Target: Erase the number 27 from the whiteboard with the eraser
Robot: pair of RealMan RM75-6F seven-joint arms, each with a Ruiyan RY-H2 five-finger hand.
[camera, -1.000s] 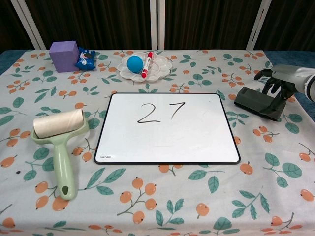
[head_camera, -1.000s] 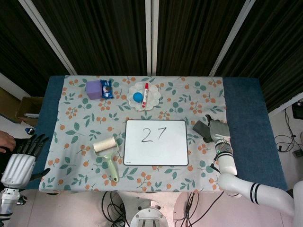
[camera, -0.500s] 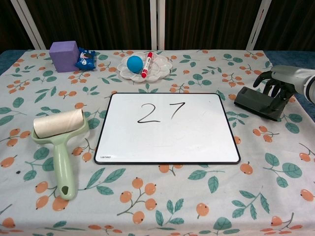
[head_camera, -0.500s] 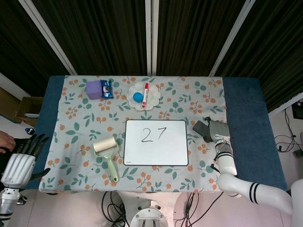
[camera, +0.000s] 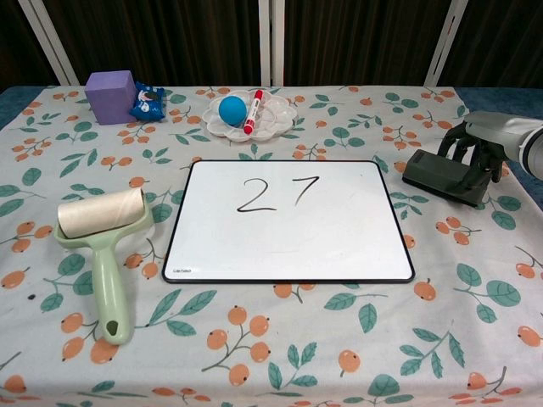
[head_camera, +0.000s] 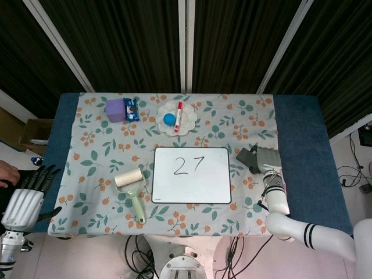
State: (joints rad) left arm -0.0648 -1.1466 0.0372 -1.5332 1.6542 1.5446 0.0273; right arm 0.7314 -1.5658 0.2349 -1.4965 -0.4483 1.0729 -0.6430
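barely begun: 27 [camera: 273, 194] unerased on the whiteboard [camera: 288, 254].
right hand [camera: 477, 148] fingers curl over the eraser [camera: 441, 175], right of the whiteboard on the desk, grip unclear; left hand [head_camera: 30, 187] hangs open, far left.

Open tablecloth [camera: 356, 356] is left between the whiteboard [camera: 288, 222] and the eraser [camera: 443, 176] near the right edge. The left approach is obstructed by the lint roller [camera: 100, 242]. The far edge is occupied by the palette [camera: 273, 121] and purple block [camera: 110, 96].
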